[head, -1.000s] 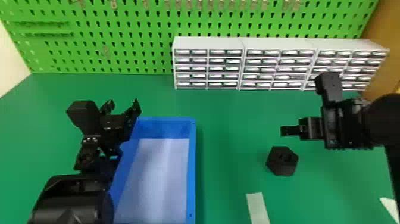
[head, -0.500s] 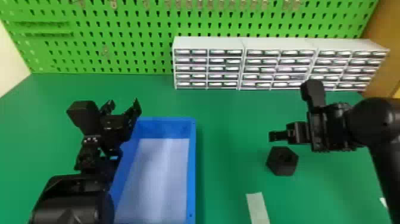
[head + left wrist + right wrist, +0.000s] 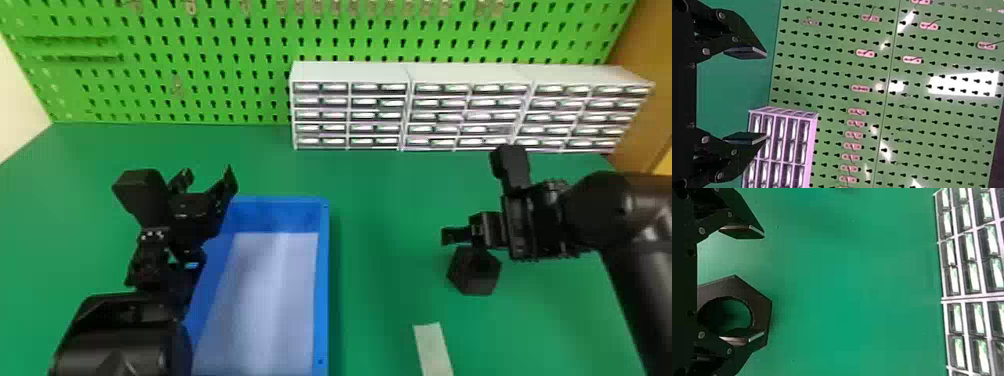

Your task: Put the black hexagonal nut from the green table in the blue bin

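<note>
Black hexagonal nut [image 3: 482, 281], with a large round hole: one, lying on the green tabletop [image 3: 380, 250], right of centre in the lower half of the head view, outside the bin and partly overlapped by a finger of the right gripper.

Right gripper [image 3: 466, 241], black, two flat fingers: right of centre in the head view. The right wrist view shows the fingers spread well apart, pinching nothing; one overlaps the nut's edge and part of its hole. Whether it touches the nut, cannot tell.

Left gripper [image 3: 206, 179], black, two flat fingers: left of centre in the head view, near the bin's far left corner. Fingers spread wide, with nothing between them.

Blue rectangular bin [image 3: 324, 280], pale inside floor: lower middle of the head view, left of the nut and well apart from it. The visible part of the floor holds no nut.

White strip [image 3: 432, 345], flat: lower edge, just right of centre, near the nut.

White multi-drawer cabinets [image 3: 350, 72], three in a row: upper right, along the back of the tabletop.

Green perforated pegboard [image 3: 210, 50], fitted with small hooks: across the top, behind the cabinets.
</note>
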Controlling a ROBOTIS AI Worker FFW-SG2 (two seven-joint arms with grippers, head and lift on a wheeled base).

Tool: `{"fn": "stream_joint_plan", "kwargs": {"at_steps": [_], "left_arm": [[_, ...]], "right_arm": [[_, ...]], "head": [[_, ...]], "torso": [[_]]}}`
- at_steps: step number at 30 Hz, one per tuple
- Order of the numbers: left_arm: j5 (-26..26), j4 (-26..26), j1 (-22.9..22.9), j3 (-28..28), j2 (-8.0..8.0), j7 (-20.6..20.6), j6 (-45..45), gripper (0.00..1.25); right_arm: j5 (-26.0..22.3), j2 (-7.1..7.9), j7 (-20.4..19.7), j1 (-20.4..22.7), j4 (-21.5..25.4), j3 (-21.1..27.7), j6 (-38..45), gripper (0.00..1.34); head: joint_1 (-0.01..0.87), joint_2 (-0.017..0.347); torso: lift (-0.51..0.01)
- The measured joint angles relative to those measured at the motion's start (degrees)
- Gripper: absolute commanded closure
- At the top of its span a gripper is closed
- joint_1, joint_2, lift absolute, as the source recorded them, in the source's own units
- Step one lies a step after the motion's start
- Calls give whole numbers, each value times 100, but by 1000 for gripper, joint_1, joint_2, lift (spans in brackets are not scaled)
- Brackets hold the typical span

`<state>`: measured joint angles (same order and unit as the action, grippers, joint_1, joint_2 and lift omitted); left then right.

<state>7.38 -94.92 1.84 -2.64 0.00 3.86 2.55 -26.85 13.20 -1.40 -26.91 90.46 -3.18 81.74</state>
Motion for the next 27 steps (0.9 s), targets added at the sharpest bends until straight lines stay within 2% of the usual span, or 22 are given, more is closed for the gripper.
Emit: {"fn": "stream_joint_plan", "kwargs": {"at_steps": [6, 18, 27], "left_arm": [[0, 0, 1, -6, 0, 0, 0, 509], [0, 0, -7, -17, 0, 0, 0, 509], [0, 0, -8, -18, 0, 0, 0, 509]], "right_arm": [[-57, 13, 0, -4, -134, -105, -88, 394], [13, -111, 0, 126, -169, -11, -73, 394], [46, -149, 0, 221, -183, 46, -71, 394]], "head": [[686, 51], [686, 51], [686, 51]], "torso": [[-97], [-97], [-97]]}}
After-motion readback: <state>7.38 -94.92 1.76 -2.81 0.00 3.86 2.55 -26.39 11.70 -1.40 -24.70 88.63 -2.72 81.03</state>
